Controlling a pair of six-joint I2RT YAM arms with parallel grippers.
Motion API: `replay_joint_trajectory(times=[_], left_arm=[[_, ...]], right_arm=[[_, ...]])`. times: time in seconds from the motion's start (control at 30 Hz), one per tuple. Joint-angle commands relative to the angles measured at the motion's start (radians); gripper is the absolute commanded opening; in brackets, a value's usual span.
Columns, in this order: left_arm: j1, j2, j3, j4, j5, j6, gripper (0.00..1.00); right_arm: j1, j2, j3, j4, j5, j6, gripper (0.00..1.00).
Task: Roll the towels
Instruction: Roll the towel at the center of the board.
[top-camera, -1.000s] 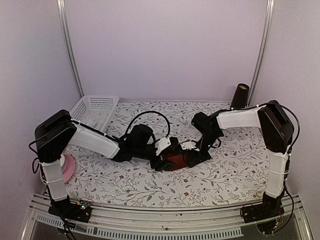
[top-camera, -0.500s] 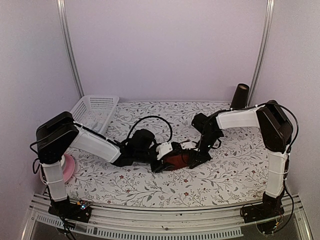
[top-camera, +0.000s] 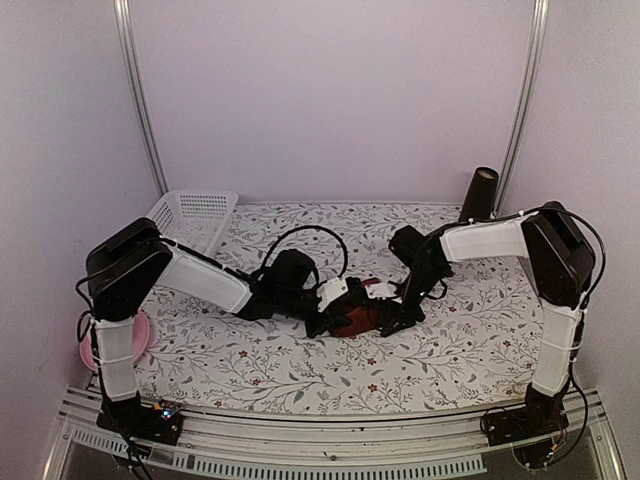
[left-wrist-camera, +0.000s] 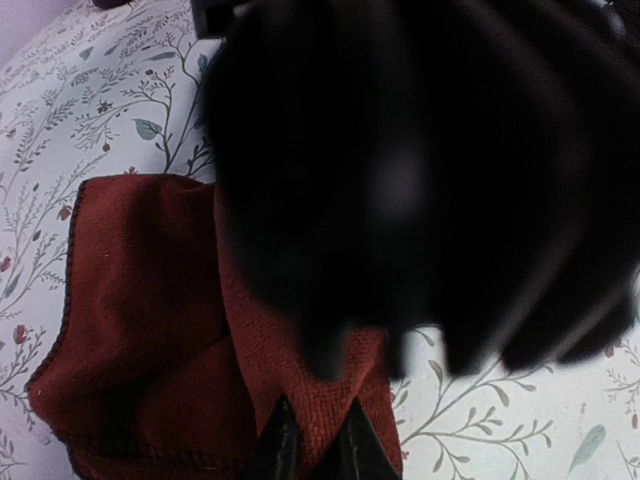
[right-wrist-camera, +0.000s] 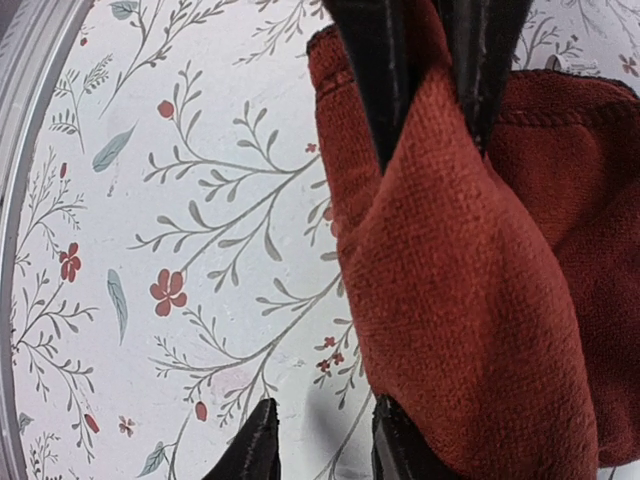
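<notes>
Top external, maroon towel (top-camera: 355, 323), long axis seemingly left-right, left tool (left-wrist-camera: 315, 445) pinching it, right tool (right-wrist-camera: 325, 450) parted.

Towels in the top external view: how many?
1. The dark red towel lies mid-table, pinched by the left gripper. No second towel shows; one may be hidden behind the arms.

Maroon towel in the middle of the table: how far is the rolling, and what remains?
Done: nothing finished; the maroon towel is folded over in a loose bundle, not a tight roll. In hand: the left gripper pinches a raised fold of it, while the right gripper stands open at its edge. Still to do: rolling this towel tight. No other towel shows in these views, so its state cannot be told.
</notes>
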Motion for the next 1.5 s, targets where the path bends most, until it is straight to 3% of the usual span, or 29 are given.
replay_joint_trajectory(times=[0.0,0.27,0.4,0.63,1.03,1.47], left_arm=[[0.053,0.026,0.035,-0.065,0.187,-0.082,0.09],[0.137,0.14,0.166,-0.193,0.435,-0.214,0.08],[0.164,0.181,0.185,-0.191,0.489,-0.255,0.09],[0.187,0.262,0.265,-0.255,0.56,-0.261,0.09],[0.223,0.32,0.299,-0.247,0.616,-0.328,0.11],[0.232,0.354,0.313,-0.251,0.619,-0.345,0.11]], right_arm=[[-0.007,-0.103,-0.105,0.145,0.034,-0.037,0.36],[0.017,-0.326,-0.375,0.466,0.055,-0.153,0.63],[0.038,-0.376,-0.444,0.594,0.079,-0.154,0.7],[0.06,-0.361,-0.488,0.806,0.198,-0.084,0.73],[0.092,-0.259,-0.48,0.832,0.27,-0.099,0.72],[0.102,-0.35,-0.543,0.887,0.213,-0.121,0.77]])
